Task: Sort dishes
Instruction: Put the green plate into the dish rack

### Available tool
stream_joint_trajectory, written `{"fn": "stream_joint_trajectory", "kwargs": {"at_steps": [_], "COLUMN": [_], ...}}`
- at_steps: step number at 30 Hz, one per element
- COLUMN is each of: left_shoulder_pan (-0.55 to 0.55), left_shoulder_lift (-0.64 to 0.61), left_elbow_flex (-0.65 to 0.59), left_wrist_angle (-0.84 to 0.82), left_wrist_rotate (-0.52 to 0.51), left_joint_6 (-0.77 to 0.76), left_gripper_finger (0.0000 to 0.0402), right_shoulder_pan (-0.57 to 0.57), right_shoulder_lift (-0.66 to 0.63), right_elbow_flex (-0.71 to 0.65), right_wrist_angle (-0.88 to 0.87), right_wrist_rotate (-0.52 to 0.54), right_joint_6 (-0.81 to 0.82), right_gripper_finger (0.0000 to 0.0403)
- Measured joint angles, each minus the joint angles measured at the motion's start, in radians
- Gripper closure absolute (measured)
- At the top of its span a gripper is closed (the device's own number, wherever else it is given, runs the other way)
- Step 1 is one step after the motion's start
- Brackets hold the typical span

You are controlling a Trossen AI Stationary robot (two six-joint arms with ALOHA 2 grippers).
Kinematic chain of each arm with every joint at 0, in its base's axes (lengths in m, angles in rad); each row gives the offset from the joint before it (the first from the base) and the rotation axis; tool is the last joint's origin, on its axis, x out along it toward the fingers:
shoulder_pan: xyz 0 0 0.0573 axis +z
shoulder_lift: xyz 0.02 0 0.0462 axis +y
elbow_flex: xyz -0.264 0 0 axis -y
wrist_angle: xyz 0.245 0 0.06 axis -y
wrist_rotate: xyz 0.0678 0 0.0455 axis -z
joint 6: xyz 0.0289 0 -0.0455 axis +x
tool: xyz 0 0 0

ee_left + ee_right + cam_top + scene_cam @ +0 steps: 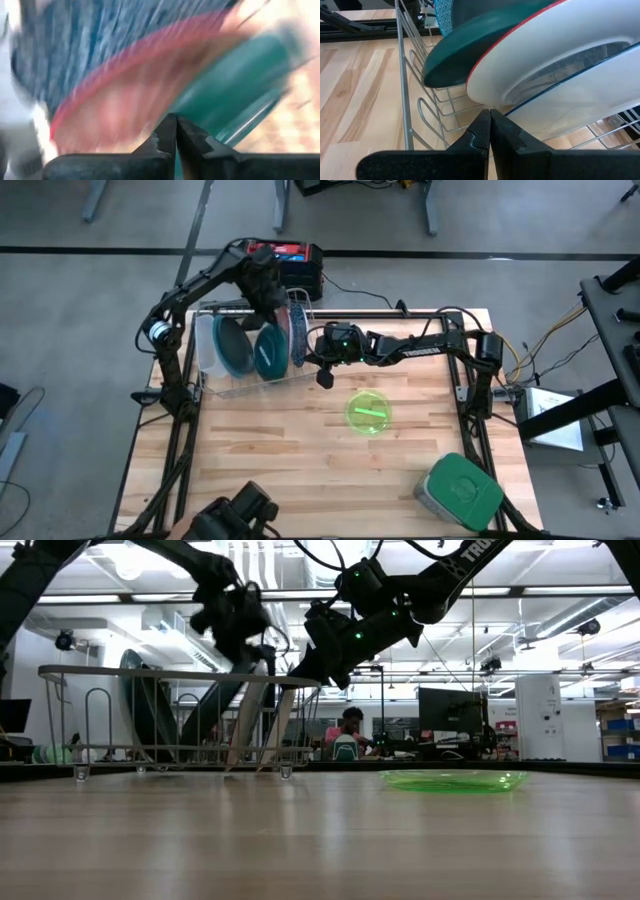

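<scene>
High view: the rack point(250, 350) at the desk's point(300, 450) far left holds two teal dishes point(250, 350) and a blue-patterned plate point(299, 332). The lime plate point(368, 411) lies flat mid-desk, apparently unsorted. The lidded box point(460, 490) sits near right. The left pincer point(272, 310) is over the rack, the right pincer point(325, 375) just beside its right end.
Low view: the lime plate point(455, 780) has open desk all around it; both arms crowd the rack point(180, 720).
Left wrist: left pincer point(176, 131) together, empty, close to a red-rimmed plate point(125, 100).
Right wrist: right pincer point(490, 127) together, empty, by the rack wires point(405, 90) under a white plate point(560, 65).
Progress: mostly done, I judge; one plate left.
</scene>
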Motion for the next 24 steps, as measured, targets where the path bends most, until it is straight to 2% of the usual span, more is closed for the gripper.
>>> {"fn": "stream_joint_trajectory", "kwargs": {"at_steps": [2,4,8,11,13,24], "left_shoulder_pan": [-0.002,-0.009,-0.027,-0.036,-0.035,-0.037], "left_shoulder_lift": [0.001,0.002,0.002,0.002,0.002,0.003], "left_elbow_flex": [0.047,0.084,0.109,0.108,0.096,0.065], "left_wrist_angle": [-0.048,-0.090,-0.148,-0.125,-0.110,-0.119], "left_wrist_rotate": [0.100,0.118,0.045,-0.063,-0.096,-0.054], "left_joint_6": [0.014,0.009,-0.034,-0.097,-0.112,-0.112], "left_gripper_finger": [0.0401,0.0401,0.0401,0.0401,0.0401,0.0401], "right_shoulder_pan": [0.000,0.000,0.000,0.000,0.000,0.005], "right_shoulder_lift": [0.000,0.000,0.000,0.000,0.000,-0.071], "right_elbow_flex": [0.000,0.000,0.000,0.000,0.000,-0.010], "right_wrist_angle": [0.000,0.000,0.001,0.003,0.004,-0.035], "right_wrist_rotate": [0.001,0.002,0.003,0.004,0.005,0.020], "right_joint_6": [0.001,0.000,0.000,0.000,0.000,0.011], "right_gripper_finger": [0.0403,0.0403,0.0403,0.0403,0.0403,0.0403]}}
